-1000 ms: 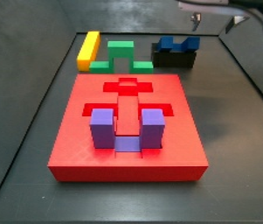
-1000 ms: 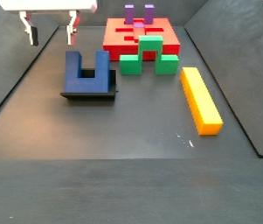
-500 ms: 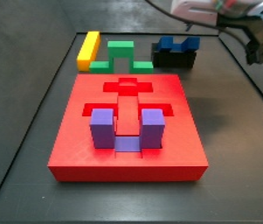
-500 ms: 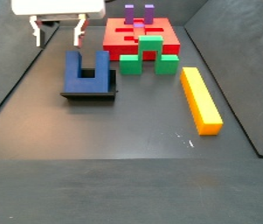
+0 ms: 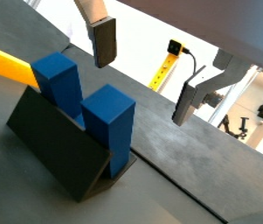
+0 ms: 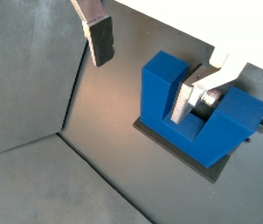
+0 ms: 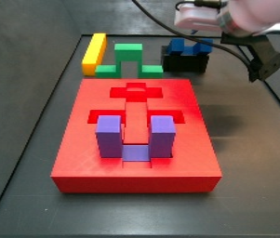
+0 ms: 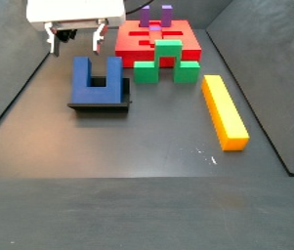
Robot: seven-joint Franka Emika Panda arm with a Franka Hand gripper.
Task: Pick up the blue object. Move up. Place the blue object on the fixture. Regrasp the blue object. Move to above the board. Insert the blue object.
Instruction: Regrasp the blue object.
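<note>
The blue object (image 8: 97,80) stands with its prongs up on the black fixture (image 8: 101,105), near the tray wall. In a side view it (image 7: 186,48) sits behind the red board (image 7: 80,153). My gripper (image 8: 75,41) is open and empty, hovering just above and slightly behind the blue object. In both wrist views the fingers (image 5: 103,39) (image 6: 99,39) are spread wide. The prongs (image 5: 110,122) rise below them, and one finger (image 6: 197,92) hangs over the slot of the blue object (image 6: 169,109). The fixture (image 5: 46,149) shows under the prongs.
A purple U-block (image 7: 136,138) sits in a recess of the board. A green U-block (image 7: 129,56) and a yellow bar (image 7: 95,51) lie beyond the board. The yellow bar (image 8: 223,112) lies alone on the dark floor. Tray walls rise on the sides.
My gripper has come down and moved in from the tray wall towards the blue object, staying open. The blocks have not moved.
</note>
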